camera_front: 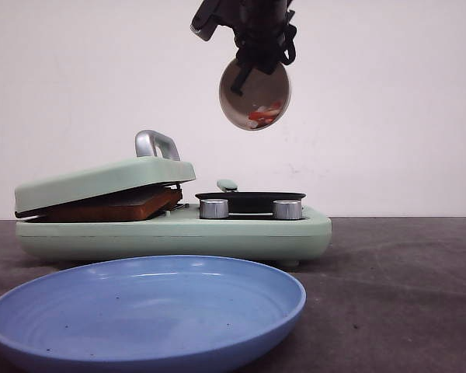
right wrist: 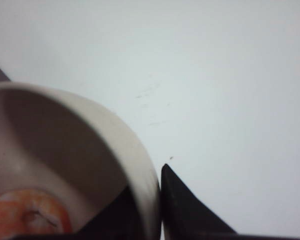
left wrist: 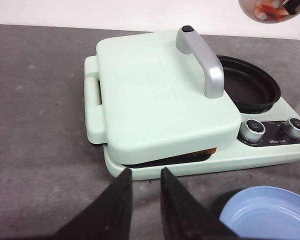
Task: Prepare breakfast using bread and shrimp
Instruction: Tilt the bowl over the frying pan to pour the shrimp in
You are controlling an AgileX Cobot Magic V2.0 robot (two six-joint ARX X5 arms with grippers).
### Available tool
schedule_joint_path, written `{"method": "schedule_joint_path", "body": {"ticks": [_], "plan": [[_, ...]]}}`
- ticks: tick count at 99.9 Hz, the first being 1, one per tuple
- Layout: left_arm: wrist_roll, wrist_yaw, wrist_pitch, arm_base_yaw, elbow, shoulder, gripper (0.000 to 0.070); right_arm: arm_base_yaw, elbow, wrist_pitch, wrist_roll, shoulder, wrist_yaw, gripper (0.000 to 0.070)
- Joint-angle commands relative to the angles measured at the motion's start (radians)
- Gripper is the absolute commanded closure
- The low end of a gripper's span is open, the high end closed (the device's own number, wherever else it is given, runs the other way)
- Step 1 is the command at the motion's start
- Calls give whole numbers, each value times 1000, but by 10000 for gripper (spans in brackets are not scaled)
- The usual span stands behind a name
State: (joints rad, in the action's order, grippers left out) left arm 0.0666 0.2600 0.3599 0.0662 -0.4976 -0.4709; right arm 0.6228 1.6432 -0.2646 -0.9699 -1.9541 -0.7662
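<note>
Blue plate (camera_front: 151,311) sat nearest, lower frame, presumably awaiting serving. Behind it, bread (camera_front: 120,206) lay under the grill lid (camera_front: 101,180), toasting. Left gripper (left wrist: 142,187) hovered with fingers slightly apart, holding nothing. Upper centre, right gripper (camera_front: 256,54) pinched the tilted bowl (camera_front: 255,95) rim, probably to tip shrimp (camera_front: 264,114) into the pan (camera_front: 250,200).

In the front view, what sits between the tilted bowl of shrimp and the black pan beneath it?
Nothing: only bare wall shows between the bowl, held by the right gripper, and the pan in the front view.
</note>
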Motion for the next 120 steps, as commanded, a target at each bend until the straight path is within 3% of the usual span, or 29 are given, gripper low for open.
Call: {"method": "schedule_joint_path", "body": {"ticks": [1,22,56,88,120], "plan": [[-3,-2,-9,2,-4,-3,690,3,26,-31,-89,-13,-28,700],[-3,-2,-11,2,-4,-3,690,8,26,-43,-169,-13,-28,700],[-14,-2,-16,36,-4,11,690,31,25,-66,-203,-58,-37,700],[-22,-6,-16,51,-4,21,690,51,25,-165,-310,-120,-40,700],[-22,-24,-15,73,-4,40,690,51,25,-223,-312,-130,-55,700]]}}
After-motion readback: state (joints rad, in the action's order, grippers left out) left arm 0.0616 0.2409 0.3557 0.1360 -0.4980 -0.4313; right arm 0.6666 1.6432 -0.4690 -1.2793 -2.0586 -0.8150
